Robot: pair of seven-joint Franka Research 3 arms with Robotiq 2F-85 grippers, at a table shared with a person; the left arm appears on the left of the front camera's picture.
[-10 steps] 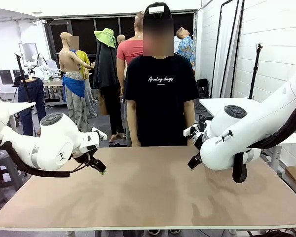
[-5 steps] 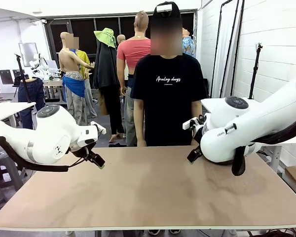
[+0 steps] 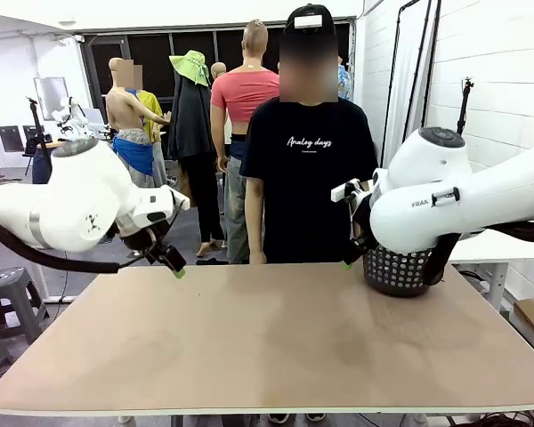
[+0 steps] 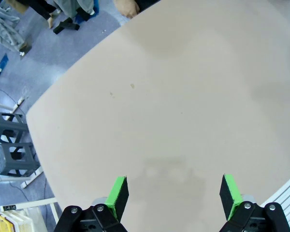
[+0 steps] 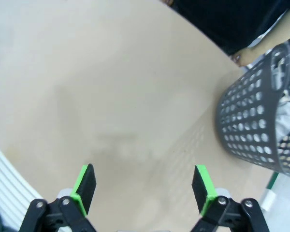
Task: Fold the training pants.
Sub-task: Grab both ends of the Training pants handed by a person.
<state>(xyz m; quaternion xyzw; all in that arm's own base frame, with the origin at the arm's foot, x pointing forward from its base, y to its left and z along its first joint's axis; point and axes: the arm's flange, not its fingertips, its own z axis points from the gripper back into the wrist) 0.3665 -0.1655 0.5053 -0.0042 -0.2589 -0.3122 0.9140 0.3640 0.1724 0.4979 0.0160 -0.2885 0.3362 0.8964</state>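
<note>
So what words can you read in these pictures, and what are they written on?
"Analog days": white script on the chest of the person's black T-shirt.
Small line under it: too small to read.
"FRAN": dark letters on the right arm; any further letters cannot be made out.
Mark on the left arm: too small to read.
White patch on the cap: too blurred to read.

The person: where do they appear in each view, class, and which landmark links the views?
Front view: the person stands centre, beyond the table's far edge.
Left wrist view: top edge, one hand.
Right wrist view: top right corner, dark shirt.
Shared landmark: the table.
</note>
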